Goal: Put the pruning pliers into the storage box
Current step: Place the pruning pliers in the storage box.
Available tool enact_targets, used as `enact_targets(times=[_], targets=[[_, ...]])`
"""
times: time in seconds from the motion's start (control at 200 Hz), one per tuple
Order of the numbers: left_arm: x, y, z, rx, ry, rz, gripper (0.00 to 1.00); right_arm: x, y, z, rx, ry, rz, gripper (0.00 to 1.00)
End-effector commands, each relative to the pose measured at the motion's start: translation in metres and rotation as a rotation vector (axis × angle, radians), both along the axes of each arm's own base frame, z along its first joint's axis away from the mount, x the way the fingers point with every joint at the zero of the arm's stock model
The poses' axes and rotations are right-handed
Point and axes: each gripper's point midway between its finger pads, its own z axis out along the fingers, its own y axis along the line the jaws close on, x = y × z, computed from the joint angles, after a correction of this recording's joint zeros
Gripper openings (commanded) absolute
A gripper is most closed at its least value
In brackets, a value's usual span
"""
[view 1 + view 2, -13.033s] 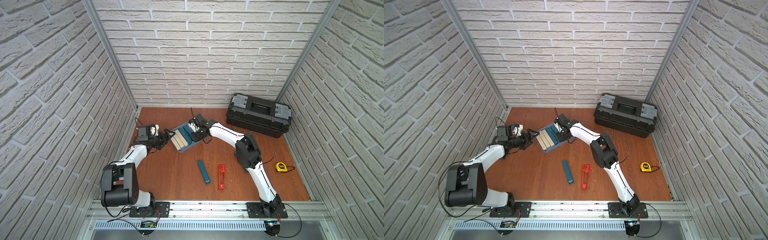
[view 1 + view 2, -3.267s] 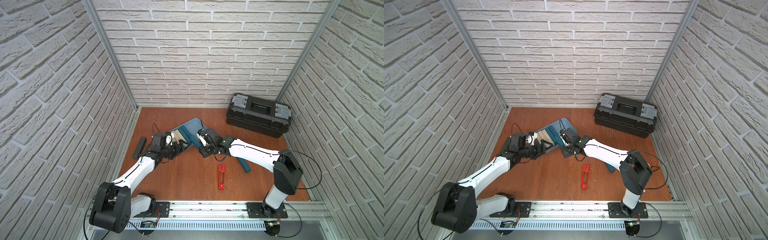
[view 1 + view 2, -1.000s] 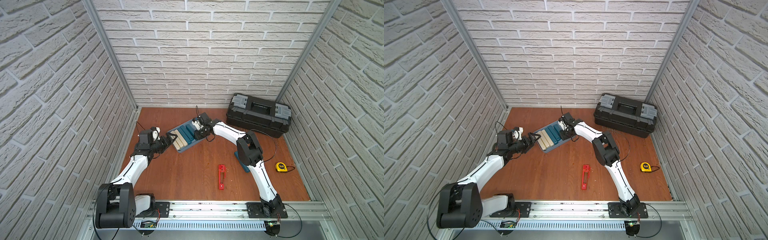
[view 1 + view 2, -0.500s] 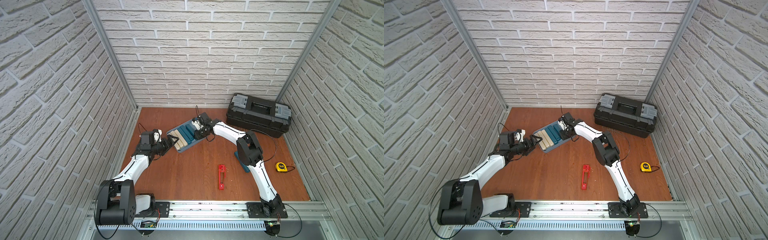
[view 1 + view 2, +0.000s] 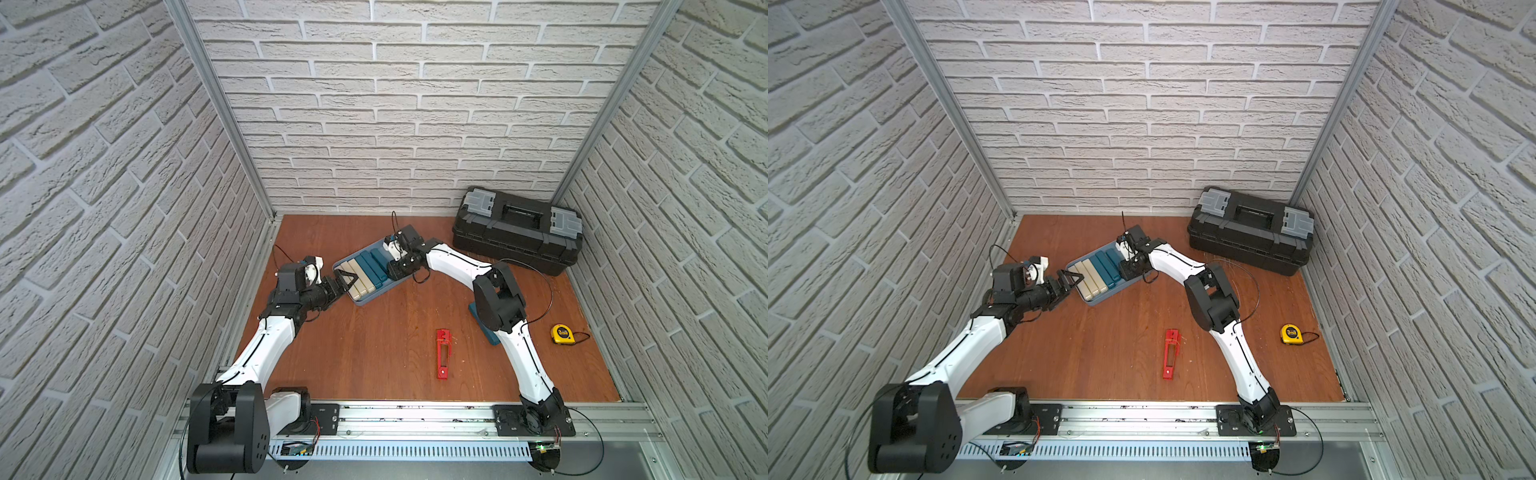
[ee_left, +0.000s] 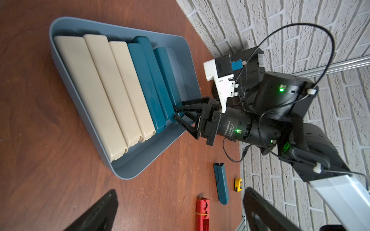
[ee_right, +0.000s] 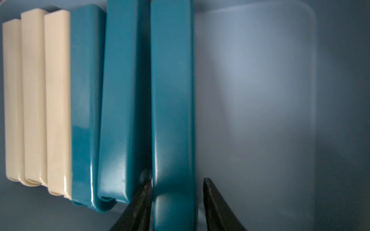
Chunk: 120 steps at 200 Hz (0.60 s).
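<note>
Shallow light blue plastic storage box (image 6: 140, 160): three beige bar-shaped pruning pliers (image 5: 359, 282) and three teal bars (image 5: 374, 272) inside, side by side. Fourth teal bar (image 6: 221, 186) and thin red slotted bar (image 5: 443, 354) loose on wooden tabletop (image 5: 374, 353). Right jaws spread astride outermost teal bar (image 7: 172, 100) in box. Left jaws spread wide beside box.

left fingers (image 6: 98, 214) spread wide, right fingers (image 7: 214, 206) parted

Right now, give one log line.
right claw: open, astride teal pliers in storage box | left claw: open | outside: red pliers, fourth teal pliers
</note>
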Motion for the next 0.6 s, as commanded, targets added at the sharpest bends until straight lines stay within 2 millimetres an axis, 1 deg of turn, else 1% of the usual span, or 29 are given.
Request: enact_targets(times=[0.0, 0.265, 0.335, 0.455, 0.535, 0.595], targets=[[-0.003, -0.001, 0.000, 0.011, -0.015, -0.015, 0.98, 0.003, 0.006, 0.050, 0.065, -0.083, 0.019, 0.46], [-0.001, -0.002, 0.000, 0.013, -0.014, -0.020, 0.98, 0.003, 0.001, 0.081, 0.069, -0.141, 0.018, 0.47], [-0.001, -0.002, 0.000, 0.012, -0.013, -0.019, 0.98, 0.007, -0.003, 0.080, 0.049, -0.157, 0.006, 0.47], [-0.002, -0.002, 0.001, 0.008, -0.008, -0.014, 0.98, 0.016, -0.009, 0.069, 0.005, -0.174, -0.018, 0.43], [-0.004, -0.001, 0.004, 0.007, -0.007, -0.006, 0.98, 0.021, -0.010, 0.063, -0.013, -0.179, -0.028, 0.37], [-0.005, 0.000, 0.006, 0.007, -0.007, 0.001, 0.98, 0.026, -0.010, 0.058, -0.020, -0.183, -0.034, 0.26]])
